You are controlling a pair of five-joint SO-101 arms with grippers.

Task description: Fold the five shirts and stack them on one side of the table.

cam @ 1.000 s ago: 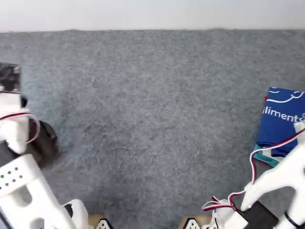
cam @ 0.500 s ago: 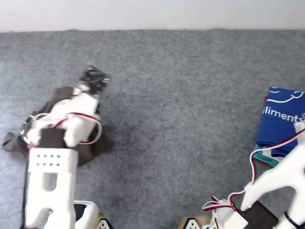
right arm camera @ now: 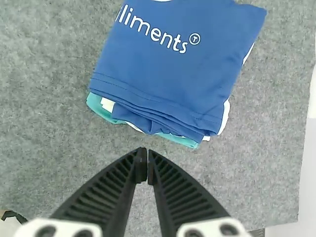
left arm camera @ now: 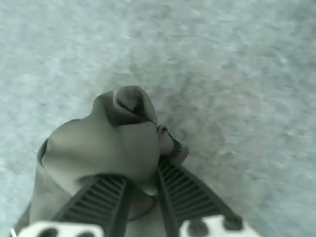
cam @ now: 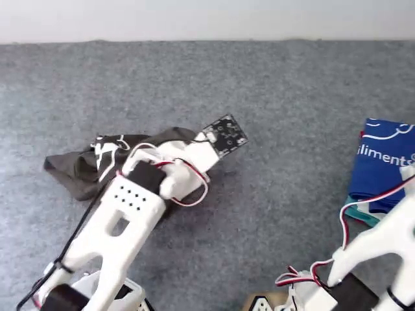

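**Dark shirt in the left claw, stack at the right edge**

We see the left claw (left arm camera: 154, 165) clamped on a fold of the dark shirt (cam: 81, 165). In the left wrist view the cloth bulges up between its ribbed fingers (left arm camera: 98, 197). The rest of this shirt lies crumpled on the grey mat (cam: 272, 97), left of the middle. The left arm (cam: 123, 217) stretches over a part of it, so we cannot tell how the covered part lies.

The stack (cam: 381, 170) of folded shirts rests near the right edge of the mat, well apart from the dark shirt. A blue shirt (right arm camera: 177, 59) with white print is on top (a teal shirt (right arm camera: 101, 106) shows under it, with some white cloth between). The right claw (right arm camera: 143, 165) hangs just beside the stack without touching it, its fingers pressed together and holding nothing. In the high view the right arm (cam: 379, 249) crosses the near corner of the stack. A white wall (cam: 207, 19) runs behind the far edge of the mat.
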